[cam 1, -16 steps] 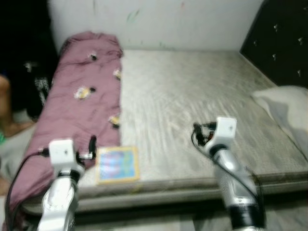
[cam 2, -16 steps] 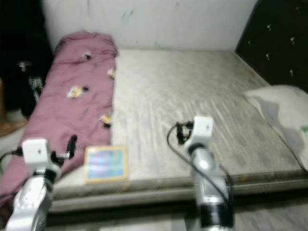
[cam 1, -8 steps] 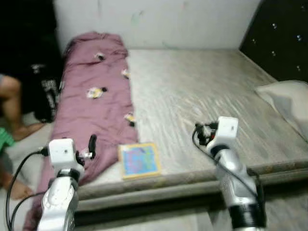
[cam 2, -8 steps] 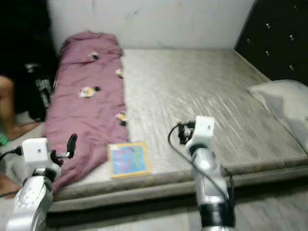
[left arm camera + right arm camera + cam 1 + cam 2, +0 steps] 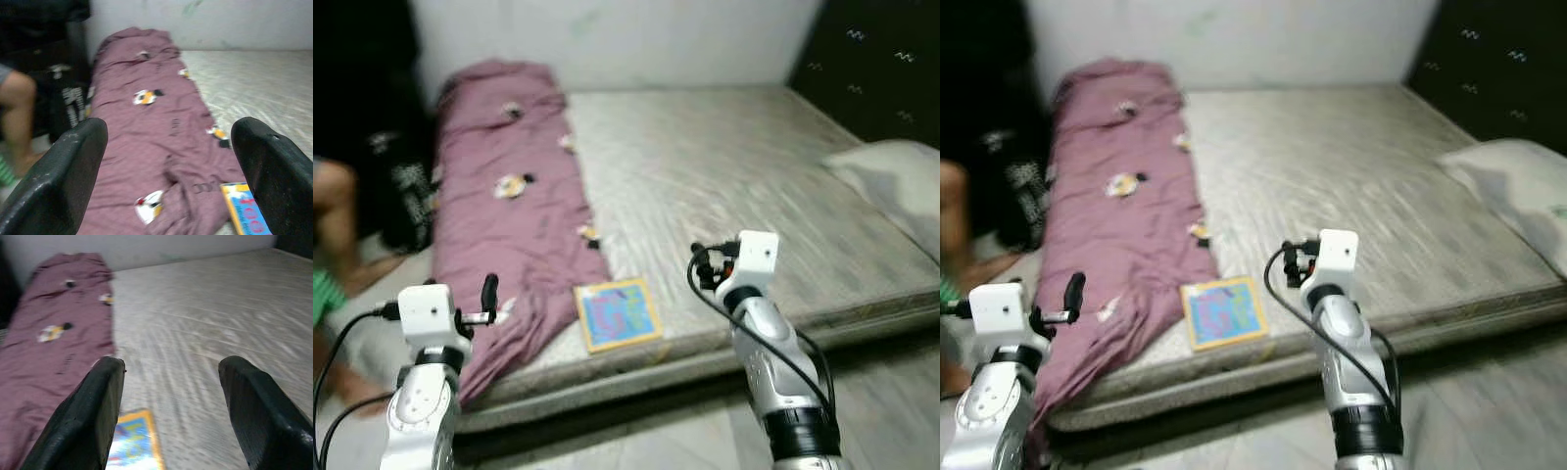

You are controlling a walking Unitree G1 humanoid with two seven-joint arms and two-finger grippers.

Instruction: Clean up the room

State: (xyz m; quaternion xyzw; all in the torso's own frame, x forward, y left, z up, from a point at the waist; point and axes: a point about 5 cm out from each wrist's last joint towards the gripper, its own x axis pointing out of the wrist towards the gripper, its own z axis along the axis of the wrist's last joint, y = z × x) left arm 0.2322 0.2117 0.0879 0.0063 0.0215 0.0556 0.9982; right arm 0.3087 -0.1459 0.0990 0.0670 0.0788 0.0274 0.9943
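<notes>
While both hands are hovering open and empty before the bed (image 5: pixel 724 166), a book (image 5: pixel 618 313) is lying near its front edge. It is touching the blanket (image 5: pixel 499 215).

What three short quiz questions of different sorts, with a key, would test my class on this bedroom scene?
1. True or false: the colourful book lies near the mattress edge, beside the maroon blanket.
2. Multiple choice: the pillow lies on the bed's A) left side, B) right side, C) middle.
3. Fill in: the fingers of the left tool and the right tool stand ____, holding nothing.

Key: 1 true; 2 B; 3 open.
</notes>
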